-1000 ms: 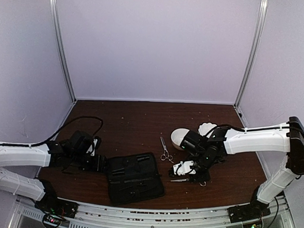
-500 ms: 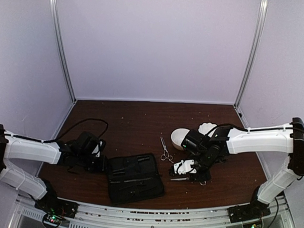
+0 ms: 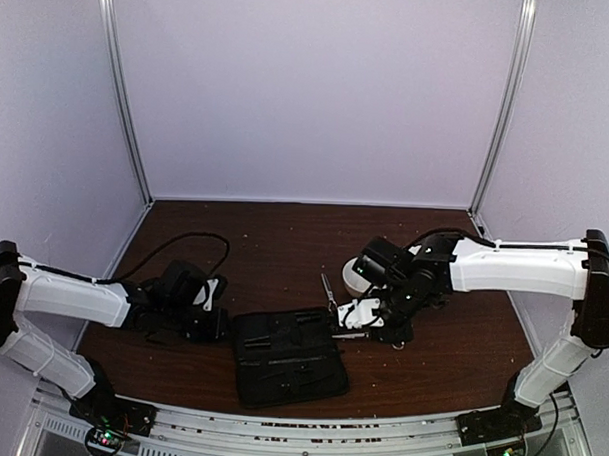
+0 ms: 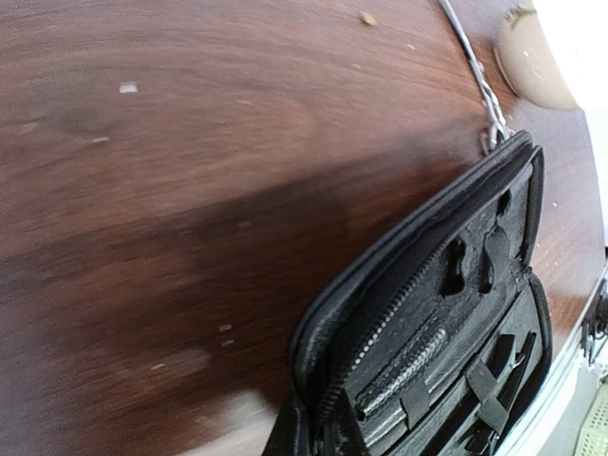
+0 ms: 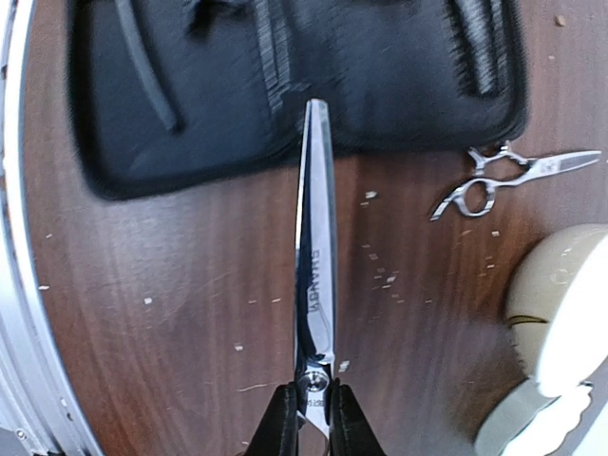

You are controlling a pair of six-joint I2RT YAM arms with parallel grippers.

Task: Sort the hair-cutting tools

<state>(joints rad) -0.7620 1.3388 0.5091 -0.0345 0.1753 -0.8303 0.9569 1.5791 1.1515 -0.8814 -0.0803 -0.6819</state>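
My right gripper (image 3: pixel 366 328) (image 5: pixel 313 399) is shut on a pair of silver scissors (image 5: pixel 315 275) at the pivot, and the closed blades point at the open black case (image 3: pixel 285 355) (image 5: pixel 285 76). A second pair of silver scissors (image 5: pixel 513 176) (image 3: pixel 327 289) lies flat on the table just beyond the case's far right corner. At the case's left edge (image 4: pixel 323 351), my left gripper (image 3: pixel 219 323) (image 4: pixel 304 442) is shut on the rim. Thin dark tools (image 5: pixel 142 66) sit under straps inside the case.
A white bowl (image 3: pixel 361 275) (image 5: pixel 560 304) stands upright just behind the right gripper, and a second white piece (image 3: pixel 416 257) lies behind it. Small pale crumbs dot the brown table (image 3: pixel 264 247). The metal front rail (image 3: pixel 298 428) runs close to the case.
The left gripper closed at the case's left edge and moved right, and the case slid right with it. The right gripper carried its scissors left and slightly back, up to the case's right edge.
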